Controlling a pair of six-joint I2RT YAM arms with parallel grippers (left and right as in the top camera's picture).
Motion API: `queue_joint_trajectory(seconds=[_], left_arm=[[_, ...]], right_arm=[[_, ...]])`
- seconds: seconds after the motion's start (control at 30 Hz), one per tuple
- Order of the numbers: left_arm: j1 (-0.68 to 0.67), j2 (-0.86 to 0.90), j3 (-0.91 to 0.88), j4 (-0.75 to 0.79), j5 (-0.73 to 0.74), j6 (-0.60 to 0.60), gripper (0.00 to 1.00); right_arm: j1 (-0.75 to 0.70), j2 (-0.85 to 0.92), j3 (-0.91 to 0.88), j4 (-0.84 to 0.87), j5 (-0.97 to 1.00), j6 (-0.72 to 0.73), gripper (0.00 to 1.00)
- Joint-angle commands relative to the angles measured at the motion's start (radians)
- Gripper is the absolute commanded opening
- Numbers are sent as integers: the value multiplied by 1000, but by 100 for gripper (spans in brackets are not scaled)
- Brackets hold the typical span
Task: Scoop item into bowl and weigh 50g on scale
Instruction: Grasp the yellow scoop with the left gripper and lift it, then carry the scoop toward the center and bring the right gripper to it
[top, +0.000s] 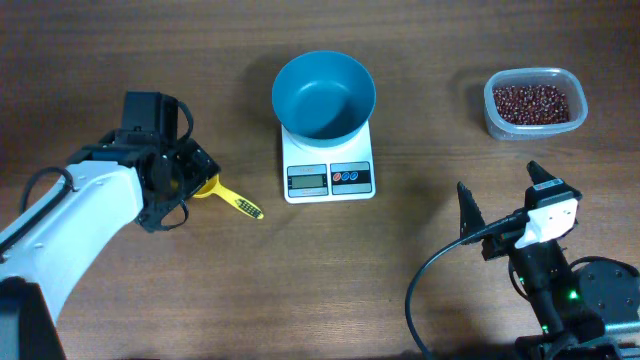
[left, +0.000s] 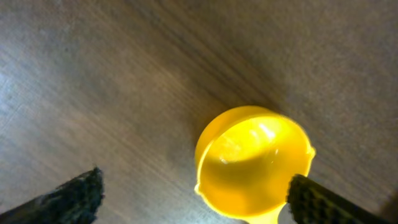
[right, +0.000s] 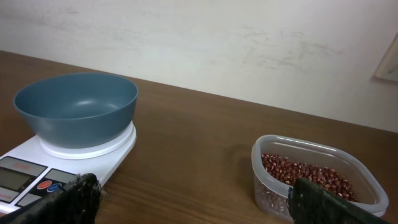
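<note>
Scoop (top: 236, 202) half hidden left of the scale (top: 328, 178)
Your left gripper (left: 196, 186), open, covered its cup overhead; your right gripper (top: 497, 180) stood open.

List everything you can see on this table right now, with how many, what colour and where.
bowl: one, teal blue, empty, sitting on the scale
scale: one, white, back middle of the table
tub: one, clear plastic, back right
beans: many, dark red-brown, all inside the tub
scoop: one, yellow, empty, lying on the table left of the scale
table: one, brown wood, under everything
left hand: one, black, open, over the scoop with a finger on each side of its cup
right hand: one, black, open, front right, holding nothing
</note>
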Motion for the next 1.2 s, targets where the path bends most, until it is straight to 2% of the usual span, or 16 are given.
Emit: queue_joint_trajectory(seconds=[0.0,0.13,0.2,0.27,0.3,0.47,0.6,0.7,0.77,0.8,0.83,0.87,0.9,1.0,1.07,1.17], left_arm=[[2,9,-28,42,-12,-9,93],[2,81,-41,90,-11,-9,86],[2,136,-41,96,-6,-9,60],[2,158,-41,100,14,-10,24],[2,156,-40,111,31,-9,0],[2,39,18,19,137,-10,0],[2,-409,101,-351,73,-261,0],[2,-773,100,-513,92,-290,0],[2,-864,100,-578,127,-296,0],[2,-871,100,-624,153,-360,0],[2,-853,97,-737,170,-588,0],[2,-834,95,-795,171,-717,0],[2,-800,94,-858,174,-877,3],[1,-666,94,-839,257,-909,0],[-1,-571,94,-839,293,-906,0],[-1,-394,94,-727,374,-679,0]], right_arm=[[6,-6,-7,-4,9,4,99],[6,-6,-7,-4,9,4,99],[6,-6,-7,-4,9,4,99],[6,-6,-7,-4,9,4,99],[6,-6,-7,-4,9,4,99],[6,-6,-7,-4,9,4,99],[6,-6,-7,-4,9,4,99],[6,-6,-7,-4,9,4,99],[6,-6,-7,-4,17,-2,99],[6,-6,-7,-5,78,-22,99],[6,-6,-7,-4,-17,-6,99],[6,-4,-7,3,-89,82,99],[6,-4,-7,7,-200,368,99],[6,-4,-7,10,-662,1011,99],[6,-4,-7,11,-942,1035,99],[6,-4,-7,67,-986,1053,96]])
